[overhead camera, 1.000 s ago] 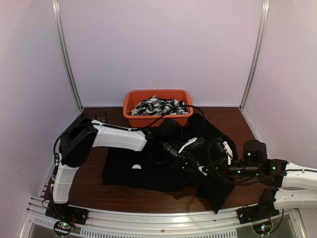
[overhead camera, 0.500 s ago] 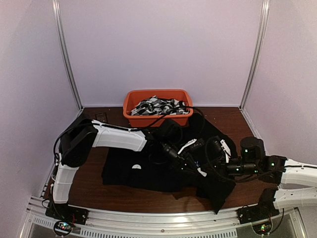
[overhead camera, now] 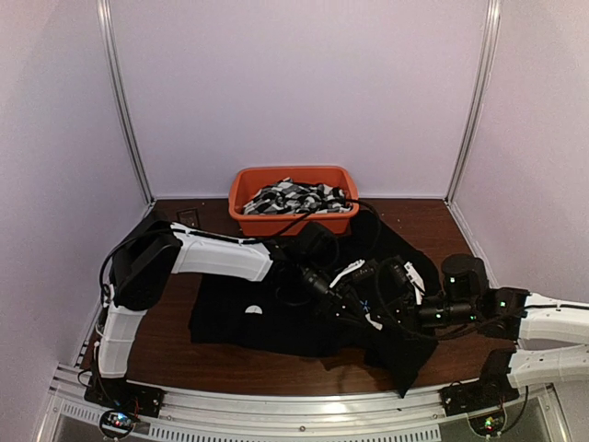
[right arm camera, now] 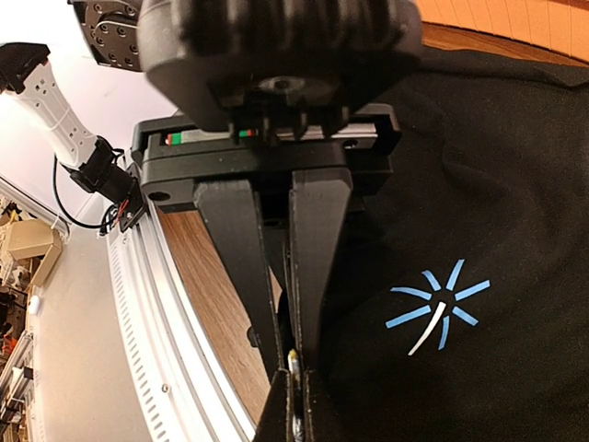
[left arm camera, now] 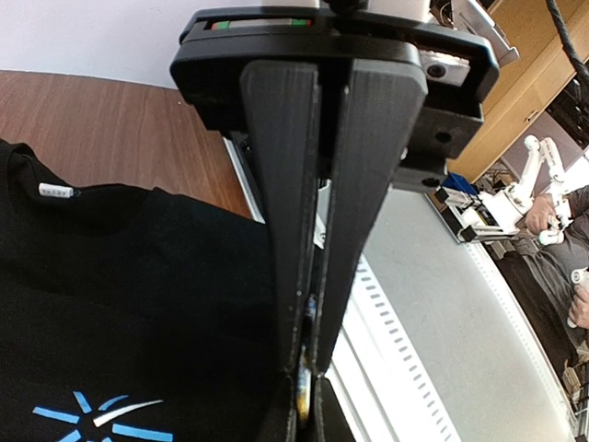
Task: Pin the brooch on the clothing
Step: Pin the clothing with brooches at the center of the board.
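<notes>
You have the clothing (overhead camera: 267, 318), the black shirt, spread across the middle of the table (overhead camera: 170, 322), its right side bunched up under both arms, presumably so there is a raised fold for a pin to pass through. The orange bin (overhead camera: 241, 189) of patterned fabrics sits at the back, well clear of the work. Your left arm reaches in from the left and your right arm from the right, so the two pincers meet over that bunched cloth. The left gripper (left arm camera: 306, 405) is pressed narrow on a small metallic piece, the brooch (left arm camera: 302, 382), probably to steady it. The right gripper (right arm camera: 293, 396) is also pinched tight, with a thin bright sliver between its tips. I take that sliver for the brooch's pin, though the view is too close to be sure. The light-blue starburst (right arm camera: 440, 313) lies just beside the right fingers, and the white tag (left arm camera: 55, 191) sits at the collar, away from the action. Compared with a second ago, your right gripper has barely moved but its jaws have just closed from a slight gap, while the left arm and its grip have stayed as they were.
</notes>
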### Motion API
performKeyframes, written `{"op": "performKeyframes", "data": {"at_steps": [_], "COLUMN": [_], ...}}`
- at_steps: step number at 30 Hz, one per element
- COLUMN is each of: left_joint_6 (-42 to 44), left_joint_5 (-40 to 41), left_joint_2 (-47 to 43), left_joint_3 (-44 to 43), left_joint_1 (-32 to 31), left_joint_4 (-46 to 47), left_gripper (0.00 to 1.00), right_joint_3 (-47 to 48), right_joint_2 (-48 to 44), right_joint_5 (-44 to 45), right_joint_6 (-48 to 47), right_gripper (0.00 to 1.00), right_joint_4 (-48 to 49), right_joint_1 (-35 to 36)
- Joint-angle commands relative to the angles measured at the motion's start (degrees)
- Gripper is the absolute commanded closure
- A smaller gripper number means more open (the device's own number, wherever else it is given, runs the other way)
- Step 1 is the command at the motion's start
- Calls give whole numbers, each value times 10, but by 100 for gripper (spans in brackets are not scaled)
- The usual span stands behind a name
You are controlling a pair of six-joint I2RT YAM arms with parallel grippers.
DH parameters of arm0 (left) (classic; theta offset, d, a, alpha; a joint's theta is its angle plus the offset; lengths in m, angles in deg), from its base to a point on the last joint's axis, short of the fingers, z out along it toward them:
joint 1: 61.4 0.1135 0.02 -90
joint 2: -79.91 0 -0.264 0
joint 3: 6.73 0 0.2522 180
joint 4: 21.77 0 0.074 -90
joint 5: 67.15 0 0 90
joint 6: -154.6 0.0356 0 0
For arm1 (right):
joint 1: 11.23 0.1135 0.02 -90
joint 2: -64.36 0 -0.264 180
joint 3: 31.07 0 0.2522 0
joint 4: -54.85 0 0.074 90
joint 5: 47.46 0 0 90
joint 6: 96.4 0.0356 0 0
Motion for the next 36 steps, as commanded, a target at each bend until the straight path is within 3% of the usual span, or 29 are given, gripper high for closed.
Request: {"op": "performKeyframes", "data": {"at_steps": [1, 3, 5, 8, 10, 24, 36], "left_joint_6": [13, 12, 12, 13, 14, -24, -1], "left_joint_5": [-9, -3, 5, 9, 17, 39, 17], "left_joint_2": [-25, -26, -26, -29, -31, -36, -34], "left_joint_3": [-2, -3, -3, 1, 4, 10, 8], "left_joint_1": [-1, -1, -1, 0, -1, -7, -15], "left_joint_4": [6, 4, 0, 2, 1, 60, 30], "left_gripper": [100, 99, 85, 73, 71, 72, 73], "right_joint_3": [12, 13, 15, 24, 31, 29, 31], "right_joint_2": [5, 0, -4, -9, -8, 5, 12], "right_joint_5": [5, 7, 17, 41, 48, 32, 12], "right_joint_6": [4, 3, 4, 11, 23, 85, 107], "right_gripper": [100, 100, 100, 100, 100, 100, 100], "right_joint_4": [-24, -25, -31, -49, -53, -2, 28], "right_joint_1": [1, 1, 1, 1, 1, 1, 1]}}
